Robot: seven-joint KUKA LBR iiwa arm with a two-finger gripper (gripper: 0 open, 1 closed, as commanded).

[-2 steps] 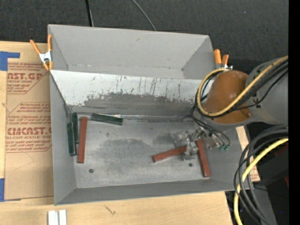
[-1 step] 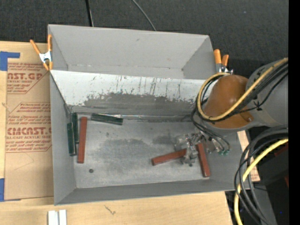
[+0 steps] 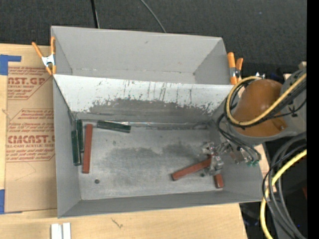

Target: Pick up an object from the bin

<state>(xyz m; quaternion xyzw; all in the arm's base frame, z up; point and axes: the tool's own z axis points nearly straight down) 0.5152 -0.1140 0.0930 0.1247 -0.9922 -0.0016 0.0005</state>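
So we've got the gripper [image 3: 215, 162] down low in the bin's [image 3: 149, 189] front right corner, right at the right end of a red stick [image 3: 188, 172] lying slanted on the floor. A red bit [image 3: 219, 181] lies just beside it. Honestly, we can't tell if it's open or clamped on anything. Well apart, by the left wall, lie a green stick [image 3: 76, 143] and a second red stick [image 3: 86, 148].

At the right of the bin [image 3: 149, 49], the pincer [image 3: 215, 165] is over one end of a red-brown stick [image 3: 188, 172].
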